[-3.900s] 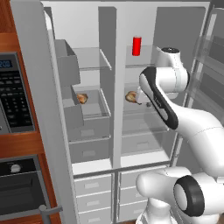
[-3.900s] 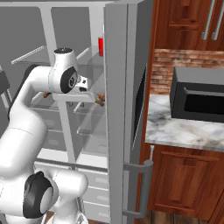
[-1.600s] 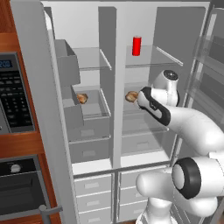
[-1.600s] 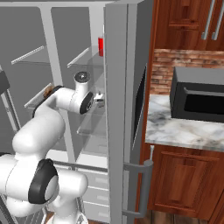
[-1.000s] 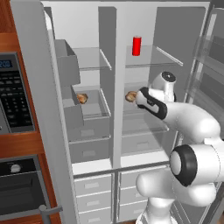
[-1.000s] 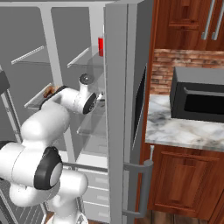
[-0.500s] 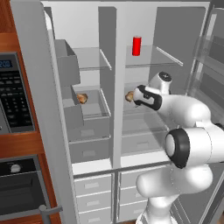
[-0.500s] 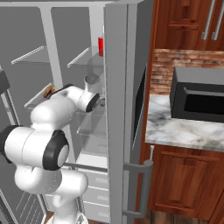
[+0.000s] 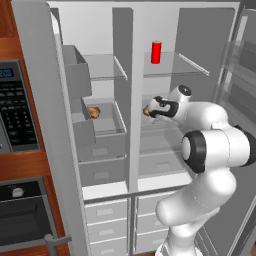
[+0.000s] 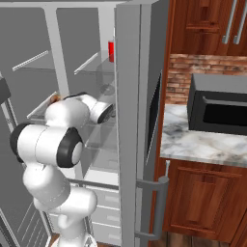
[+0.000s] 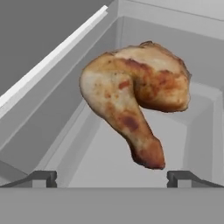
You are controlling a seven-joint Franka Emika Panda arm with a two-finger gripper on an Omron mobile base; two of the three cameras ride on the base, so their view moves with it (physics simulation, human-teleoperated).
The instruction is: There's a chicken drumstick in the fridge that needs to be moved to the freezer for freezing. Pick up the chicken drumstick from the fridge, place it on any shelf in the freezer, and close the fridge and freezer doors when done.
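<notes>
One tall grey side-by-side unit stands open, its two flat grey steel doors (image 9: 42,125) swung wide: the left one beside the microwave, the right one (image 10: 132,120) with a dark panel on its outer face. The left section is the freezer (image 9: 97,100), with grey drawers; the right section is the fridge (image 9: 175,70), with clear glass shelves.

One white robot arm (image 9: 215,145) reaches into the fridge section at middle height. Its end effector (image 9: 154,109) sits just in front of the one lumpy golden-brown chicken drumstick (image 9: 148,110), which lies on a fridge shelf near the centre divider. In the hand view the drumstick (image 11: 135,100) is close ahead, thick end up, narrow end pointing down between the two dark finger tips (image 11: 41,178), which stand wide apart and touch nothing.

One red can (image 9: 156,52) stands upright on the glass shelf above. One smaller orange-brown food lump (image 9: 93,112) rests in the freezer section. One black microwave (image 10: 219,103) sits on the marble counter (image 10: 202,144) right of the unit.
</notes>
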